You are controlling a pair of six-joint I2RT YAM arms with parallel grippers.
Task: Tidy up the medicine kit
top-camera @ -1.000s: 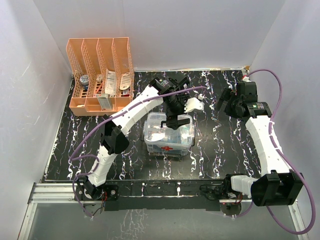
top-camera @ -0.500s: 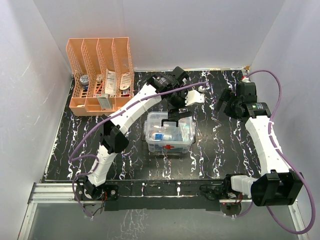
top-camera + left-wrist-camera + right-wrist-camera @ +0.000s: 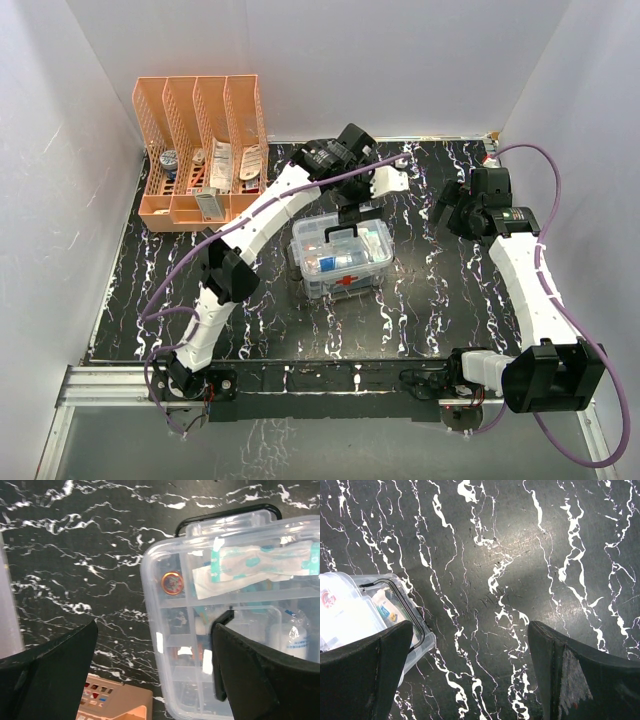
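Note:
The medicine kit is a clear box with a red cross on its near side. It stands mid-table with its clear lid on and the dark handle standing up on top. My left gripper hangs open just behind and above the kit, touching nothing. In the left wrist view the kit fills the right half, with plasters and small bottles showing through the lid, and my left gripper is empty. My right gripper is open over bare table to the kit's right. In the right wrist view my right gripper holds nothing and the kit's corner shows at the left.
An orange slotted file rack holding small packets and bottles stands at the back left; its corner shows low in the left wrist view. White walls close the table on three sides. Purple cables trail from both arms.
My left gripper has lifted off the kit's handle and drawn back toward the far wall. The kit now sits slightly turned, a little farther back. The right arm has barely moved.

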